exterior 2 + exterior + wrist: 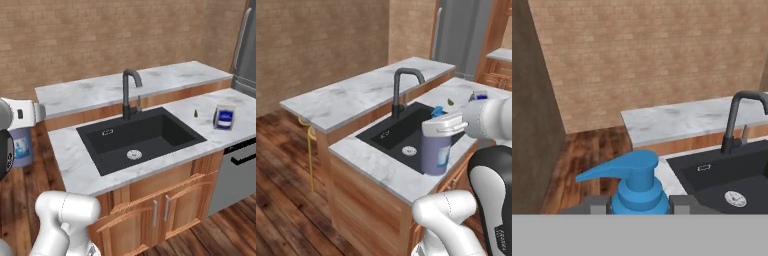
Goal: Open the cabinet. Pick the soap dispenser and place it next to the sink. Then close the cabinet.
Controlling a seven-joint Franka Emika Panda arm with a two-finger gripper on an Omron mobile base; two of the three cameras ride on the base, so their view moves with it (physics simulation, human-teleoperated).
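While the claw sits low in the hand view with its two dark fingertips pressed to either side of the soap dispenser, just below the blue pump top, it is clamped on that bottle. Most of the bottle is hidden there by the gray body of the hand. From the left base view the lavender body with its pale label hangs at center right, under the white hand that hides its neck; its base appears over the near front edge of the counter, and whether it touches the marble cannot be told. From the right base view only a slice of the bottle shows at the left edge, behind the arm. Beyond it lies the black sink, in the middle of the frame, holding nothing but its round drain, with a dark faucet rising at its back rim. At right on the counter a small blue-and-white package is too blurred to read, and a tiny dark speck beside it cannot be identified.
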